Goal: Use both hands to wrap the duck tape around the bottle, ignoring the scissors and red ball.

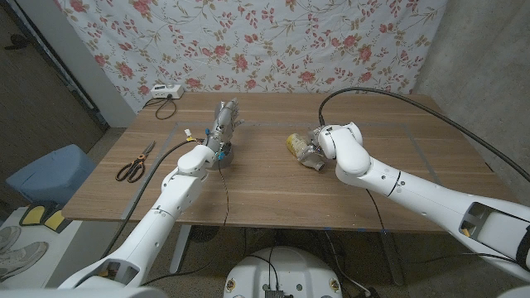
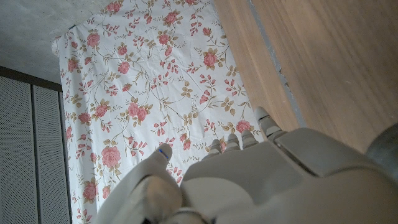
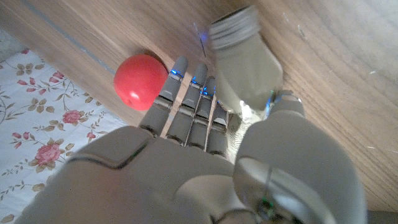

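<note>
The right hand (image 3: 205,155) grips the bottle (image 3: 245,68) lying on the tabletop (image 1: 273,190), steadying it for wrapping, while the left hand (image 1: 217,141) holds nothing.

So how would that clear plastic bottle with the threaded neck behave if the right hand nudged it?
The clear plastic bottle lies on its side beside the right hand, so it would probably roll. It looks empty and capless, so it is likely light and may dent.

bottle (image 3: 245,65): pale, capless, lying on table; tape roll (image 1: 224,156): grey, mid-table
</note>
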Available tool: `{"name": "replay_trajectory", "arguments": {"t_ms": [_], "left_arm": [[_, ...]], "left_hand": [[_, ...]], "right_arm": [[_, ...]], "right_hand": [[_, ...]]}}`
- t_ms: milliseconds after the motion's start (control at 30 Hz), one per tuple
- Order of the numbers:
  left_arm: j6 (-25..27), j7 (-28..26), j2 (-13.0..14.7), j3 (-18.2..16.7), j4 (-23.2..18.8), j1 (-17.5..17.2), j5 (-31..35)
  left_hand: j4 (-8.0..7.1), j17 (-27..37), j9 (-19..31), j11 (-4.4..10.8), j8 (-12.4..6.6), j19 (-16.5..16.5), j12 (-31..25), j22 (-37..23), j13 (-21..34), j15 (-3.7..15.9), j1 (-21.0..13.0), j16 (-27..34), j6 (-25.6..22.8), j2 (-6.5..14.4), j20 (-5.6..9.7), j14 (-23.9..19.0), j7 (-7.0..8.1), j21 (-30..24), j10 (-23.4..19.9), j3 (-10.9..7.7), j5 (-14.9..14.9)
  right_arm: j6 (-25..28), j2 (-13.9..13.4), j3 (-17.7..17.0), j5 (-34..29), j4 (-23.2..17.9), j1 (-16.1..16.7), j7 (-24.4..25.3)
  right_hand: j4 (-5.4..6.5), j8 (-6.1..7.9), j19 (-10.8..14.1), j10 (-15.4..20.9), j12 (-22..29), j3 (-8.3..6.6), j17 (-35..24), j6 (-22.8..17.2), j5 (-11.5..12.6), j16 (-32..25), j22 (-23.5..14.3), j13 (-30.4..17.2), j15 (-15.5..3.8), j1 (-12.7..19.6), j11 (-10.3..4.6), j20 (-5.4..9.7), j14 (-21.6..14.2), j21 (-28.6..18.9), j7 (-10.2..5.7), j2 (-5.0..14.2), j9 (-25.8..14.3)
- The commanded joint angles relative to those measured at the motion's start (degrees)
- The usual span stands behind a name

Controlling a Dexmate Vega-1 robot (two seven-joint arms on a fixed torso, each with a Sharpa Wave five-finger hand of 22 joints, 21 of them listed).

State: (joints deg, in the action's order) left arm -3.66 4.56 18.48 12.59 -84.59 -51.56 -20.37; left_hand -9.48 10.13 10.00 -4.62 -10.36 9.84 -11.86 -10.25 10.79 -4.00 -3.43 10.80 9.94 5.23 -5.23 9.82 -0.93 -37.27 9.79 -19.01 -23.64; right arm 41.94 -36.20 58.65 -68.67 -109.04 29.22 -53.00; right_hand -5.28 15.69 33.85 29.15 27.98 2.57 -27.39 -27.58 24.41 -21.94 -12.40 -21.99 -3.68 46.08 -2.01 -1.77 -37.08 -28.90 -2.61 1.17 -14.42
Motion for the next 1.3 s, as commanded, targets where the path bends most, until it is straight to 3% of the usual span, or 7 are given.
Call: {"name": "replay_trajectory", "arguments": {"t_ms": [33,167,300,667,933,1200,1300], "left_arm": [[-1.3,1.6,-0.5,-0.1,2.8,1.5,-0.4],[-1.6,2.1,-0.7,0.0,4.0,2.3,-0.3],[-1.9,2.9,-0.9,0.3,5.2,3.2,0.0],[-2.1,3.7,-1.7,0.7,7.6,5.0,0.5],[-1.3,3.3,-2.2,1.1,8.1,5.9,1.5],[-0.6,2.5,-2.6,1.3,8.0,6.1,2.2],[-0.7,2.4,-2.9,1.3,8.3,6.3,2.2]], "left_hand": [[0.2,0.2,0.2,-0.21,-0.17,5.1,-0.1,-0.3,0.3,-0.49,-0.4,0.0,4.2,3.4,-0.32,4.8,-0.13,0.1,3.6,-0.11,-0.2],[0.16,0.2,0.2,-0.24,-0.22,5.1,-0.1,-0.3,0.3,-0.48,-0.4,0.1,4.1,3.4,-0.31,4.8,-0.05,0.2,3.5,-0.1,-0.2],[0.12,0.2,0.2,-0.35,-0.23,5.0,-0.1,-0.3,0.3,-0.49,-0.4,0.1,4.1,3.4,-0.38,4.8,0.11,0.2,3.5,-0.09,-0.2],[0.11,0.2,0.2,-0.29,-0.23,4.9,-0.1,-0.3,0.3,-0.39,-0.4,0.1,4.1,3.2,-0.68,4.7,0.48,0.4,3.6,-0.02,-0.2],[0.31,0.2,0.2,-0.28,-0.01,5.2,0.1,-0.3,0.3,-0.43,-0.6,-0.1,4.8,3.0,-0.69,5.2,0.42,0.7,4.3,-0.02,-0.1],[0.49,0.2,0.2,-0.49,-0.06,5.1,0.1,-0.3,0.3,-0.6,-0.8,-0.1,4.8,3.0,-0.78,5.3,0.42,0.8,4.5,-0.08,-0.1],[0.58,0.1,0.2,-0.38,-0.06,5.1,0.2,-0.3,0.3,-0.6,-0.9,-0.1,4.8,2.9,-0.75,5.2,0.46,0.9,4.5,-0.1,-0.1]], "right_arm": [[-4.4,3.3,2.4,-7.7,6.2,-2.9,-6.9],[-6.1,3.3,2.0,-9.4,6.8,-2.6,-7.2],[-6.7,4.5,1.2,-10.6,8.7,-2.9,-9.7],[-7.8,5.2,-1.5,-10.9,10.9,-1.6,-7.9],[-12.2,5.8,-2.0,-4.1,11.1,-4.3,-13.9],[-13.3,5.1,-2.3,0.9,11.2,-5.7,-13.4],[-12.9,4.4,-3.3,3.5,10.3,-4.9,-10.0]], "right_hand": [[-1.99,-5.2,-3.3,-14.9,-4.8,1.18,-2.7,13.3,1.1,4.6,-1.6,-1.1,-4.18,6.3,-1.07,1.88,10.6,-1.6,-0.73,0.47,-0.1],[-2.17,-4.91,-10.3,-24.7,-10.9,3.01,-3.6,21.8,1.8,8.6,-1.6,-0.4,-3.36,9.4,-3.39,3.43,21.2,-0.5,-3.55,0.54,0.7],[-1.22,-4.86,-16.7,-31.3,-15.1,5.49,-2.8,25.4,2.1,11.2,-1.0,0.4,-0.51,9.2,-0.22,2.34,30.3,1.3,-2.68,0.08,1.2],[0.26,-0.4,-8.4,-12.7,-10.5,7.89,-0.1,12.6,2.8,5.3,0.3,1.7,-3.9,10.5,-1.27,1.86,15.0,-2.3,-2.15,4.2,2.0],[3.53,-4.86,-11.6,-22.8,-16.4,15.59,1.9,22.7,1.6,9.5,1.0,2.6,2.74,3.1,3.29,-2.9,23.9,-0.9,0.44,-1.54,2.4],[3.68,-5.03,-13.4,-26.4,-17.0,16.8,2.8,26.1,1.7,10.4,1.2,3.1,5.04,2.2,5.07,-3.86,27.1,0.3,0.99,-3.47,2.5],[5.24,-2.9,-11.4,-20.4,-14.8,16.77,3.4,20.9,2.2,8.5,1.2,3.6,3.55,-0.6,4.89,-4.08,23.3,0.0,1.54,-3.49,2.5]]}}
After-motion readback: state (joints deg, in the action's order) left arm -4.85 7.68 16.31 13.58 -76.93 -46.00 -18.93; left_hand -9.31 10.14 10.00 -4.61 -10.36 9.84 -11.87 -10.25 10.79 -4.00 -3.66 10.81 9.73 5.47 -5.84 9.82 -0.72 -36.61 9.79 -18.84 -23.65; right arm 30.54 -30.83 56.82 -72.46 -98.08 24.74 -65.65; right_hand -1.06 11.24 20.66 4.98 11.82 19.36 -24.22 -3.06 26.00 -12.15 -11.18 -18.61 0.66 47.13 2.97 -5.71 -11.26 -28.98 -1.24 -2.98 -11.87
